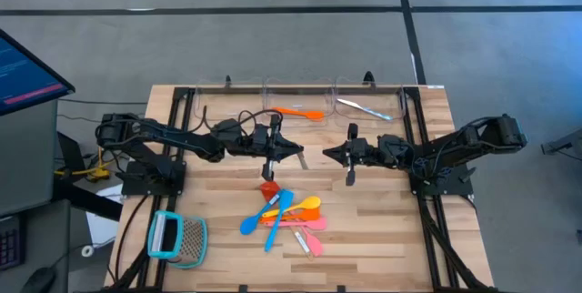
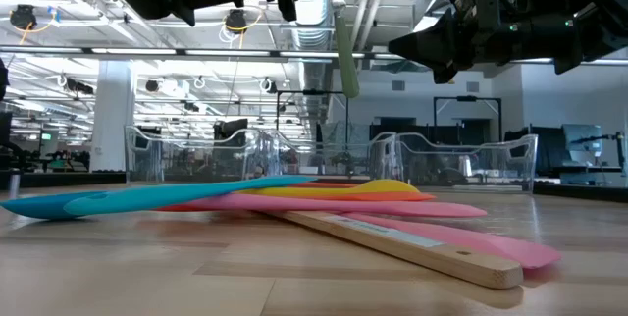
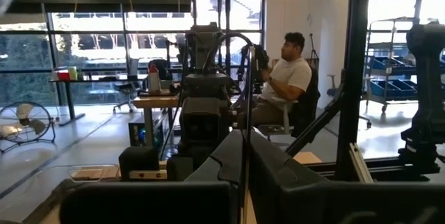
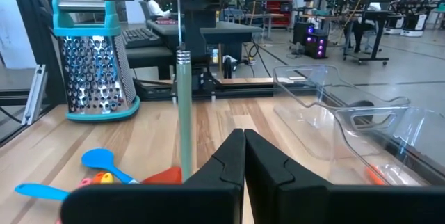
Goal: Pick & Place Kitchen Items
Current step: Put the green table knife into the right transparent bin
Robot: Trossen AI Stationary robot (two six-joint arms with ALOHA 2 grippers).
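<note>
The wooden counter (image 1: 382, 229) carries a pile of coloured spoons and spatulas (image 1: 286, 216) near its middle, a teal-framed grater (image 1: 177, 238) at one corner, and three clear bins (image 1: 300, 102) along the far edge.

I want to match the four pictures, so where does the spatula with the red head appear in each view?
High view: spatula, red head at the table's middle, under the left pincer.
Low view: its wooden handle, sticking out from under the pile at front right.
Left wrist view: I cannot make it out.
Right wrist view: red head near the blue spoon.
Shared landmark: the clear bins, in the high, low and right wrist views.
</note>
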